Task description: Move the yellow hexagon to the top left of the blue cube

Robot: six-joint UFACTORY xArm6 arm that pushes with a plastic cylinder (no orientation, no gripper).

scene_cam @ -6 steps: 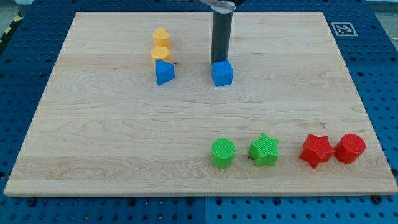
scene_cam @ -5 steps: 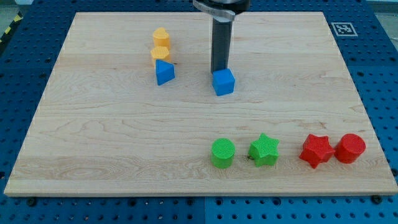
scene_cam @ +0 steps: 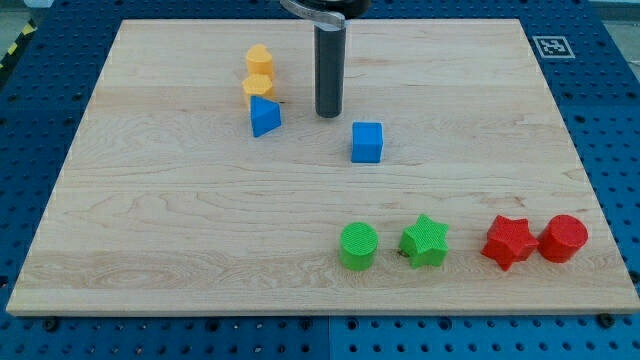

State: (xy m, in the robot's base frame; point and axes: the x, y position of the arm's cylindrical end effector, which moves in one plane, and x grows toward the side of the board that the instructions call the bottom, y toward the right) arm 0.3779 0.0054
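The blue cube [scene_cam: 367, 142] sits a little above the board's middle. Two yellow blocks stand at the upper left, one above the other: the upper one [scene_cam: 259, 58] and the lower one [scene_cam: 258, 84], which touch; the lower one is the hexagon. A blue triangular block [scene_cam: 264, 116] sits just below them, touching the lower yellow one. My tip [scene_cam: 328, 114] stands on the board between the blue triangular block and the blue cube, up and to the left of the cube, touching neither.
A green cylinder [scene_cam: 358, 246] and a green star [scene_cam: 424, 240] sit near the view's bottom. A red star [scene_cam: 508, 241] and a red cylinder [scene_cam: 563, 238] sit at the bottom right. The wooden board [scene_cam: 150, 220] lies on a blue perforated table.
The blue cube has slid down and slightly right. My tip was behind the cube, touching it, and has moved left and away from it.
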